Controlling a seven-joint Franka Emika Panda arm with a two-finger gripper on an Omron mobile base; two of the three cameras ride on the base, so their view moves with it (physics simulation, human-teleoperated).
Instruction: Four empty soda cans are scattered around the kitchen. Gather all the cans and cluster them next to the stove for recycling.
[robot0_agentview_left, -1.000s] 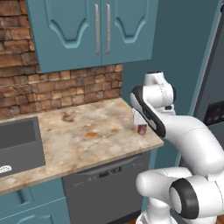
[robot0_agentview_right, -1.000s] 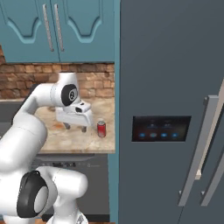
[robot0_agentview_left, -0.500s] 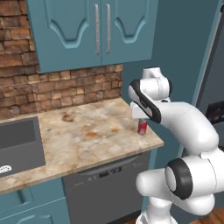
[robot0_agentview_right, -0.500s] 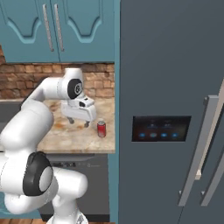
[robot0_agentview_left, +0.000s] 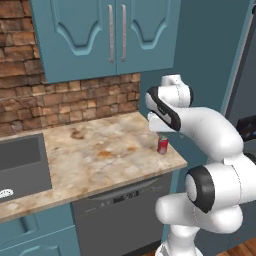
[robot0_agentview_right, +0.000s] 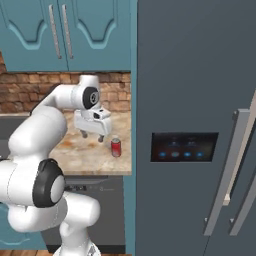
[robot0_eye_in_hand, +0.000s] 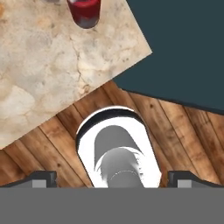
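The jaws stand apart and hold nothing, hanging over the floor in front of the marbled desk, just beside and above a red soda can. The can stands upright near the desk's front corner, close by the fridge. Since a second ago the hand has risen a little. No lettering on the can is legible.

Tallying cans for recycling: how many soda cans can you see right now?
1. A small red soda can with a silver top stands on the beige marble counter near its right front corner, beside the refrigerator. Others may be out of view.
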